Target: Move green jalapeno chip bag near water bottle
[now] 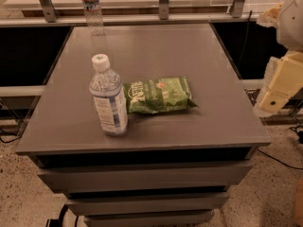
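Note:
The green jalapeno chip bag (158, 94) lies flat near the middle of the grey table (156, 46). Its left end touches, or nearly touches, a larger bottle with a white cap. The water bottle (91, 6), clear and ribbed with a dark blue label band, stands upright at the table's far left corner, well away from the bag. My gripper (283, 82) shows as pale cream arm parts at the right edge of the view, off the table's right side and to the right of the bag. It holds nothing that I can see.
The larger bottle (109, 98), with a white cap and a pale white-blue label, stands upright at the front left. The table is a drawer unit with drop-offs on all sides. A railing and metal posts (163, 1) run behind it. Cables lie on the floor.

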`<action>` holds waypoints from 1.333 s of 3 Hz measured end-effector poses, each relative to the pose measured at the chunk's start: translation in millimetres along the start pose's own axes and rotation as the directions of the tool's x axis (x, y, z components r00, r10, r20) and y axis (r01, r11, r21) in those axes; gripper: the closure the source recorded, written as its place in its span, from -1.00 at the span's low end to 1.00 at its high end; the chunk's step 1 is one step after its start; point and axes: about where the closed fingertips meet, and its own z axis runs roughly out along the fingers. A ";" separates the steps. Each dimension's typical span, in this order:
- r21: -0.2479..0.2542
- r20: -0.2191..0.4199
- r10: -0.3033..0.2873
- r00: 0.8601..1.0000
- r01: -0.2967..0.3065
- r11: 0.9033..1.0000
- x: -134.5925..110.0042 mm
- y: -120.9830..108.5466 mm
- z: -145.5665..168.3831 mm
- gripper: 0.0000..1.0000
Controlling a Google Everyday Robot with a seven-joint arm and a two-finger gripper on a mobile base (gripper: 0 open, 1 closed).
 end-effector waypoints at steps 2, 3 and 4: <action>-0.041 0.000 -0.070 0.998 0.070 0.997 -28.3 -2.0 44.8 -1.00; -0.063 -0.001 -0.100 0.995 0.099 0.993 -43.5 -6.0 71.1 -1.00; -0.089 -0.006 -0.125 0.992 0.124 0.988 -57.1 -7.4 101.3 -1.00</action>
